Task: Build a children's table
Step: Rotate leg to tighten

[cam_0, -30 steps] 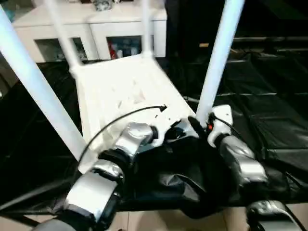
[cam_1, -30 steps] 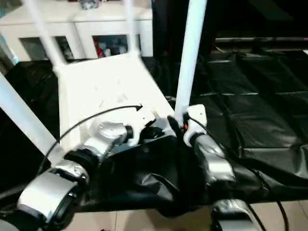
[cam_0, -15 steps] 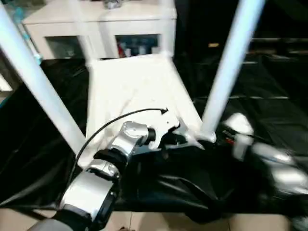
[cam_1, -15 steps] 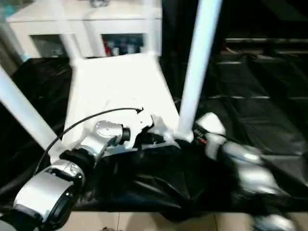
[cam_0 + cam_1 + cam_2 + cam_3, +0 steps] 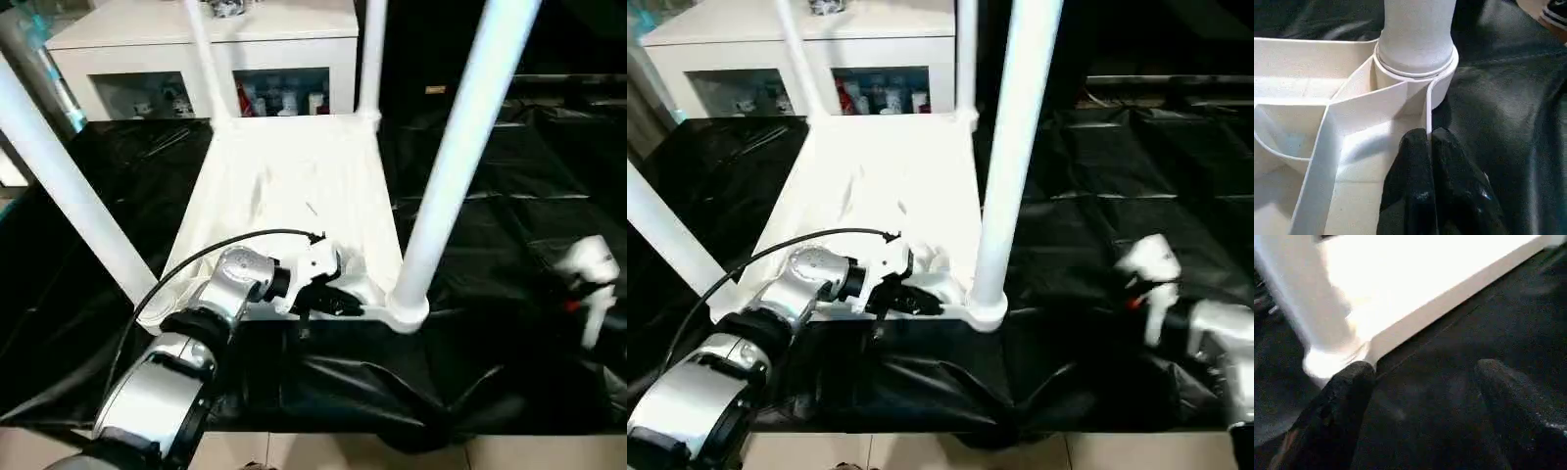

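Observation:
The white children's table (image 5: 294, 186) lies upside down on a black sheet, its ribbed underside facing up. Legs stand in its corner sockets, the near-right leg (image 5: 460, 147) closest to me and another at the near left (image 5: 69, 186). My left gripper (image 5: 328, 299) is shut on the thin rim wall of the table top, just beside the near-right corner socket (image 5: 1418, 68). The left wrist view shows its fingers (image 5: 1410, 166) pinching that wall. My right gripper (image 5: 1425, 382) hangs open over the black sheet, apart from the table to its right, with nothing between its fingers (image 5: 1347, 396).
A white cabinet (image 5: 127, 39) with glass doors stands behind the table's far end. The black sheet (image 5: 529, 196) covers the surface on all sides and lies wrinkled along the near edge. Pale floor (image 5: 323, 450) shows below that edge.
My right gripper has let go of the near-right leg's base, opened and pulled away to the right. The left gripper stays shut on the rim. The camera has shifted.

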{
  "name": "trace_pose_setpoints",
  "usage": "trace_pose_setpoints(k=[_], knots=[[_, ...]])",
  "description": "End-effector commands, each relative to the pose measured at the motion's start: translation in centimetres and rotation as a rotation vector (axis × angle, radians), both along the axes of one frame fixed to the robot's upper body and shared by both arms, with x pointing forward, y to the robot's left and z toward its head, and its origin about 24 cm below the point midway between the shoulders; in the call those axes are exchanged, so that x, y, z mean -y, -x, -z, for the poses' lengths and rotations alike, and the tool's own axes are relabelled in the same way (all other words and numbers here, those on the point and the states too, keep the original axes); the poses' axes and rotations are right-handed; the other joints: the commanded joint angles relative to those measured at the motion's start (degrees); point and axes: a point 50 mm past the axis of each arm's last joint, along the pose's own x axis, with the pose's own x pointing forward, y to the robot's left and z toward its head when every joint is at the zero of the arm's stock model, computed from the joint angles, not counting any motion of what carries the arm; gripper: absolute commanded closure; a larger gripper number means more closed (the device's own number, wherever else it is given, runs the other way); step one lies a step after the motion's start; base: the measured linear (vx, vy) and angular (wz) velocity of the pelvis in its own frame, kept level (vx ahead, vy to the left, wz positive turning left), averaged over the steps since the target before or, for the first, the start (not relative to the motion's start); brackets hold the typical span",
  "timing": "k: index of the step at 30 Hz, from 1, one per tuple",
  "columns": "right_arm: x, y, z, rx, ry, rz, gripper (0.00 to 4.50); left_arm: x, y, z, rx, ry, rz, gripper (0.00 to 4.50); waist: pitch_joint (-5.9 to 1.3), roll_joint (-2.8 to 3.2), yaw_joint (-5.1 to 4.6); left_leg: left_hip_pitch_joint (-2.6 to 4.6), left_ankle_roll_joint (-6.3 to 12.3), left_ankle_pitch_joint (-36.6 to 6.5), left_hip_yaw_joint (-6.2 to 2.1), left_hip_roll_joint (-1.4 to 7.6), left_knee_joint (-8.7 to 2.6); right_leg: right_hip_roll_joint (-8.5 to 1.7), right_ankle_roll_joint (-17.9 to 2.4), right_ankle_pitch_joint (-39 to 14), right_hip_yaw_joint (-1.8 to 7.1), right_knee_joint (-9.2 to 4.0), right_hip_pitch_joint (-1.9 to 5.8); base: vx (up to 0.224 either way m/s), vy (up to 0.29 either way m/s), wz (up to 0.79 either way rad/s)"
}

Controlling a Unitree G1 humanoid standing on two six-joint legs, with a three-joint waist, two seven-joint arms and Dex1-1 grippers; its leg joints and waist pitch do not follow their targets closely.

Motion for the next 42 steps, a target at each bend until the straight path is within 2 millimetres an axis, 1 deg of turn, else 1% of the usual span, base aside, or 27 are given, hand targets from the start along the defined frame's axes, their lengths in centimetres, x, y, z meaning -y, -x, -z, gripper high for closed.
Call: trace_pose_setpoints(k=[1,2,3,4,7,9,10,11,12,16,17,18,20,21,22,23,25,26,28,29,30,34,36,37,38,39,42], knots=[[-0.5,-0.4,0.0,0.026,0.008,0.064,0.81,0.4,0.1,-1.0,-0.006,0.13,0.01,4.22,-3.26,-1.89,0.13,0.76,8.1,-11.9,-0.9,2.9,-3.44,-1.86,-13.0,-15.6,0.88,-3.56,2.48,0.0,0.0,0.0],[-0.8,-0.7,0.3,0.032,0.003,0.105,0.8,0.3,0.0,-1.4,0.005,0.16,-0.006,4.02,-3.34,-2.13,0.12,0.77,7.86,-11.7,-0.8,2.78,-3.35,-1.97,-13.2,-15.7,0.81,-3.53,2.53,0.0,0.0,0.0],[-1.1,-1.0,0.5,0.041,-0.001,0.145,0.8,0.2,-0.1,-1.9,0.017,0.188,-0.023,3.87,-3.43,-1.78,0.29,0.84,7.4,-11.1,-0.81,2.94,-3.4,-1.98,-13.9,-14.8,0.85,-3.26,2.33,0.0,0.0,0.0],[-1.3,-1.3,0.9,0.044,-0.002,0.206,0.8,0.0,-0.2,-2.4,0.038,0.223,-0.044,3.85,-3.4,-1.97,0.19,0.92,7.03,-11.3,-0.84,3.08,-3.48,-1.89,-14.2,-14.4,0.82,-3.18,2.24,0.0,0.0,0.0],[-2.0,-1.5,1.6,0.073,-0.007,0.311,0.8,-0.5,-0.6,-3.8,0.137,0.318,-0.14,3.74,-3.25,-2.21,-0.09,0.79,6.65,-12.1,-0.84,3.0,-3.58,-1.83,-13.6,-14.8,0.78,-3.14,2.24,0.0,0.0,0.0],[-3.1,-1.1,2.2,0.092,-0.042,0.429,0.8,-1.7,-1.3,-5.2,0.266,0.396,-0.349,3.5,-3.17,-2.75,-0.35,0.77,6.74,-12.4,-0.86,2.96,-3.53,-1.91,-12.2,-15.6,0.96,-3.19,2.21,0.0,0.0,0.0],[-3.2,-1.0,2.2,0.096,-0.046,0.448,0.8,-1.9,-1.4,-5.3,0.284,0.406,-0.384,3.43,-3.14,-2.49,-0.47,0.82,6.68,-12.5,-0.92,2.81,-3.61,-1.84,-11.1,-17.3,0.91,-3.44,2.14,0.0,0.0,0.0],[-3.6,-0.7,2.3,0.106,-0.053,0.486,0.8,-2.5,-1.5,-5.6,0.326,0.432,-0.463,3.43,-3.14,-2.61,-0.57,0.87,6.47,-12.6,-0.92,2.84,-3.64,-1.79,-10.7,-17.8,0.95,-3.56,2.12,0.0,0.0,0.0],[-4.0,-0.5,2.4,0.113,-0.065,0.53,0.8,-3.2,-1.8,-5.6,0.359,0.431,-0.574,3.38,-3.02,-2.16,-0.67,0.87,5.99,-12.9,-1.03,2.85,-3.77,-1.64,-10.0,-18.1,0.97,-3.62,2.0,0.0,0.0,0.0],[-5.8,0.6,2.5,0.15,-0.088,0.598,0.44,-6.3,-2.5,-4.7,0.37,0.45,-1.067,3.05,-3.12,-2.76,-1.4,0.66,5.14,-13.2,-1.08,2.66,-3.78,-1.32,-8.7,-16.4,0.89,-3.43,2.19,0.0,0.0,0.0],[-6.3,0.8,2.5,0.159,-0.093,0.608,0.34,-6.8,-2.1,-4.2,0.349,0.435,-1.137,2.99,-3.15,-2.93,-1.5,0.66,4.92,-12.8,-1.15,3.02,-3.9,-1.42,-8.8,-15.6,1.01,-3.23,2.32,0.0,0.0,0.0],[-6.8,0.9,2.5,0.165,-0.111,0.625,0.1,-7.1,-1.6,-3.7,0.311,0.444,-1.17,2.76,-2.89,-2.85,-1.54,0.54,5.14,-12.8,-1.07,2.79,-3.93,-1.42,-8.6,-17.1,0.97,-3.5,2.09,0.0,0.0,0.0],[-7.9,0.9,2.6,0.174,-0.174,0.653,0.05,-8.1,0.3,-2.9,0.32,0.454,-1.246,2.68,-2.81,-2.79,-1.76,0.43,4.77,-13.7,-1.15,2.69,-4.1,-1.45,-7.9,-19.9,1.0,-3.89,1.95,0.0,0.0,0.0],[-8.3,1.3,3.0,0.167,-0.162,0.638,0.01,-8.6,1.3,-2.7,0.353,0.459,-1.284,2.56,-2.76,-2.77,-1.87,0.35,4.53,-14.0,-1.4,3.15,-4.3,-1.51,-8.1,-18.7,1.08,-3.91,1.97,0.0,0.0,0.0],[-8.5,1.6,3.3,0.162,-0.149,0.625,0.01,-9.0,1.9,-2.6,0.372,0.463,-1.305,2.56,-2.61,-2.8,-1.96,0.18,4.47,-14.2,-1.27,3.06,-4.33,-1.34,-7.9,-18.7,1.09,-4.01,1.98,0.0,0.0,0.0],[-8.7,1.9,3.5,0.157,-0.142,0.613,0.0,-9.4,2.6,-2.5,0.386,0.468,-1.325,2.44,-2.67,-2.56,-1.76,0.69,3.81,-15.5,-1.22,3.11,-4.3,-1.11,-7.6,-18.4,1.21,-4.04,1.67,0.0,0.0,0.0],[-8.9,2.9,3.6,0.147,-0.159,0.608,0.0,-9.9,4.1,-2.2,0.429,0.43,-1.326,2.25,-2.56,-2.58,-1.64,0.68,3.18,-16.6,-1.23,3.17,-4.44,-1.0,-7.1,-17.3,1.31,-4.1,1.65,0.0,0.0,0.0],[-9.0,3.5,3.7,0.137,-0.175,0.596,0.0,-10.0,4.9,-1.8,0.443,0.39,-1.307,2.21,-2.47,-2.11,-1.33,0.89,2.67,-18.1,-1.34,3.21,-4.6,-0.97,-6.9,-17.3,1.36,-4.13,1.57,0.0,0.0,0.0],[-9.0,4.4,3.8,0.126,-0.17,0.567,0.0,-10.3,6.2,-1.2,0.41,0.363,-1.324,2.12,-2.33,-2.68,-1.07,0.74,2.04,-19.2,-1.52,3.41,-4.87,-1.12,-6.1,-17.1,1.46,-3.87,1.89,0.0,0.0,0.0],[-9.0,4.7,3.8,0.124,-0.165,0.558,0.0,-10.4,6.7,-1.1,0.398,0.356,-1.336,2.12,-2.12,-2.6,-1.1,0.64,1.91,-19.6,-1.47,3.39,-4.99,-1.09,-5.9,-17.6,1.52,-3.98,1.79,0.0,0.0,0.0],[-8.8,5.3,3.8,0.114,-0.179,0.55,0.0,-10.8,7.4,-1.2,0.441,0.321,-1.358,2.12,-2.01,-2.98,-0.96,0.67,1.83,-20.4,-1.52,3.31,-5.02,-1.18,-5.4,-19.4,1.53,-4.06,1.74,0.0,0.0,0.0],[-8.9,6.0,3.7,0.08,-0.215,0.478,0.0,-12.1,8.1,-1.8,0.541,0.258,-1.448,2.12,-1.68,-3.12,-1.14,0.92,0.37,-24.0,-1.85,3.08,-5.19,-1.2,-2.5,-25.6,1.6,-4.9,1.37,0.0,0.0,0.0],[-9.2,6.5,3.8,0.051,-0.213,0.371,0.0,-14.4,8.6,-3.1,0.688,0.224,-1.506,2.12,-1.72,-2.91,-1.26,0.94,-0.04,-24.9,-2.08,3.06,-5.18,-1.04,-1.4,-25.5,1.55,-5.05,1.53,0.0,0.0,0.0],[-9.2,6.6,3.8,0.05,-0.213,0.368,0.0,-14.4,8.6,-3.1,0.693,0.223,-1.508,2.12,-1.74,-2.74,-1.29,0.87,-0.02,-24.9,-2.15,2.94,-5.16,-0.99,-1.3,-24.9,1.52,-4.95,1.57,0.0,0.0,0.0],[-9.1,6.8,3.8,0.037,-0.195,0.331,0.0,-15.6,8.8,-3.8,0.762,0.174,-1.52,2.12,-1.85,-1.95,-1.33,0.81,-0.22,-24.8,-2.28,2.83,-5.23,-1.03,-1.5,-23.8,1.52,-4.7,1.64,0.0,0.0,0.0],[-9.2,7.0,3.7,0.023,-0.19,0.306,0.0,-16.6,8.8,-4.3,0.81,0.11,-1.517,2.12,-2.03,-2.58,-1.57,0.7,-0.07,-24.5,-2.3,2.82,-5.09,-0.82,-1.7,-22.1,1.45,-4.62,1.71,0.0,0.0,0.0],[-9.1,7.4,3.6,0.013,-0.182,0.27,0.0,-16.9,8.9,-4.8,0.812,0.106,-1.507,2.12,-2.23,-2.45,-1.29,0.93,0.59,-22.9,-2.19,2.94,-4.91,-0.86,-3.6,-18.2,1.58,-4.14,1.73,0.0,0.0,0.0]])
